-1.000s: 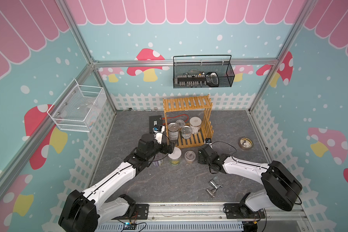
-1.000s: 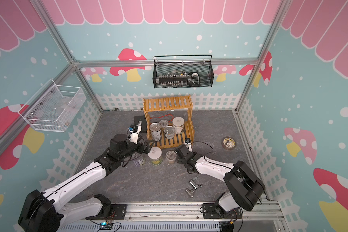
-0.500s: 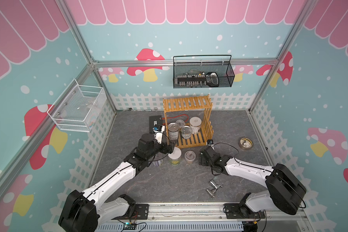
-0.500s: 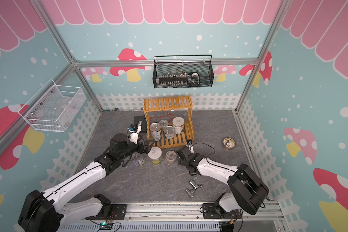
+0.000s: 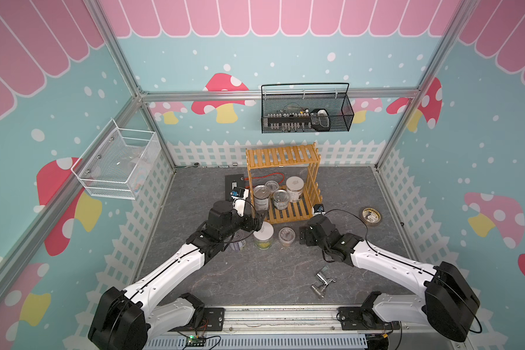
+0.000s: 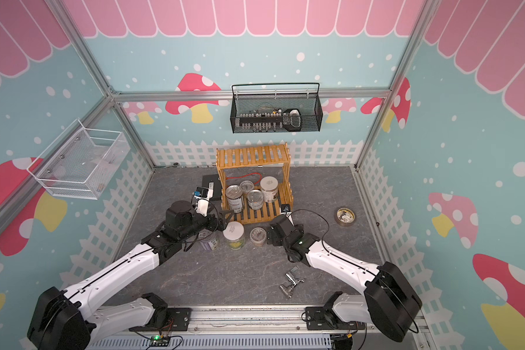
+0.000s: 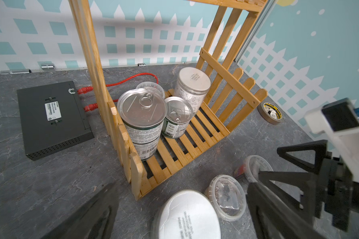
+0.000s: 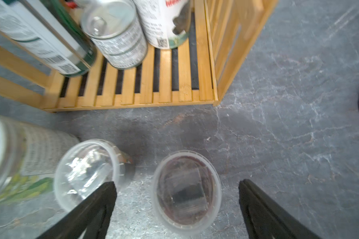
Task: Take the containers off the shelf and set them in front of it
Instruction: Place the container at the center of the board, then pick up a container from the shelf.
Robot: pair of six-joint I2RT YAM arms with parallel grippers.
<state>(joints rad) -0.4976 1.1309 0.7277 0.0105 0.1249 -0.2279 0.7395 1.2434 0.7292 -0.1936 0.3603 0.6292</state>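
Clock read on the top views, 12 toward the back wall (image 5: 285,60). Hung far out at 9 o'clock: white wire basket (image 5: 115,165). Next, left gripper (image 7: 182,184), pincer spread wide and empty, hanging at 11 o'clock of the white-lidded jar (image 5: 263,235) with the yellow-green label. Just beside that jar at its 9 o'clock, purple-labelled tin (image 6: 209,243), half hidden under the left arm (image 5: 176,266); at its 3 o'clock, first floor cup (image 5: 286,235). All three upright on the floor (image 5: 255,278) at 6 o'clock of the shelf (image 5: 282,156). On the shelf's lower tier, from 9 to 3: tall tin (image 5: 260,196), short tin (image 5: 280,198) with the shelf cup (image 5: 271,184) at its 12, white-lidded canister (image 5: 294,188). Then right gripper (image 8: 176,183), jaws open, raised clear above the second floor cup (image 8: 186,190), which it has let go. At 6 o'clock of it, chrome faucet (image 5: 322,281) lying on the floor; at 3 o'clock, well apart, tape roll (image 5: 370,215).
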